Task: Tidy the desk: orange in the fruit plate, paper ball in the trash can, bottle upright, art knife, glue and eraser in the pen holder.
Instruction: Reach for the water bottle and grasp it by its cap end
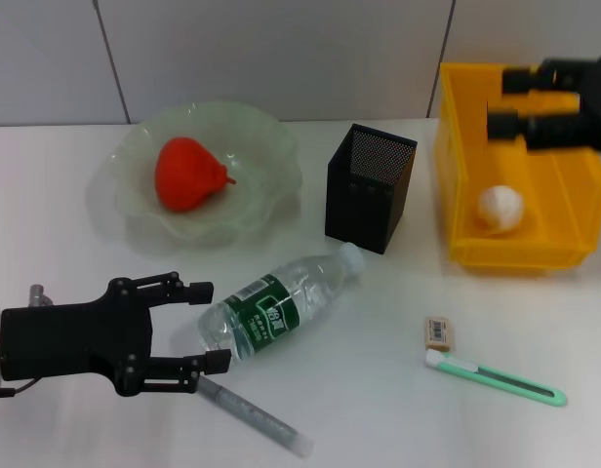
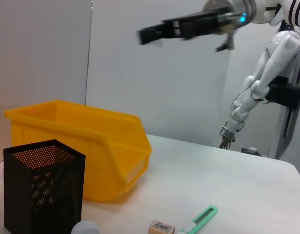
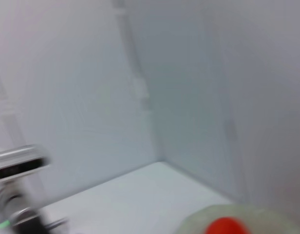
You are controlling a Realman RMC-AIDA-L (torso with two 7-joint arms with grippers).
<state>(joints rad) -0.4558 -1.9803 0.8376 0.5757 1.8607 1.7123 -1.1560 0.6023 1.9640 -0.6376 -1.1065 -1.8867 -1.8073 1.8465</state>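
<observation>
The left tool [image 1: 205, 339] sits low at about 8 o'clock in the head view. Its two black fingers are spread wide and hold nothing. Just past its tips lies the small clear plastic water bottle with the dark green label [image 1: 276, 302]. The bottle is on its side, cap end toward 2 o'clock. A thin clear stick with a grey middle [image 1: 254, 417], maybe the glue, lies just under the lower finger.

The right tool [image 1: 510, 100] hangs over the big bright yellow plastic trash can [image 1: 515, 249] at 2 o'clock. Its fingers look apart, with nothing between them.

Done, I think: the red-orange pear rests in the wide pale-green fruit plate with the wavy rim [image 1: 135, 224] at 11 o'clock. The white crumpled paper ball [image 1: 500, 207] lies inside the trash can.

Left to do: the bottle must stand up. The tiny cream eraser with a printed wrapper [image 1: 438, 332] and the light green art knife [image 1: 500, 379] lie on the white surface [image 1: 379, 429] at 4 o'clock, near each other. The black mesh square pen holder [image 1: 371, 187] stands near the middle, and I see nothing poking out of it. So about two jobs look done and four remain. The bottle looks like the next one.
</observation>
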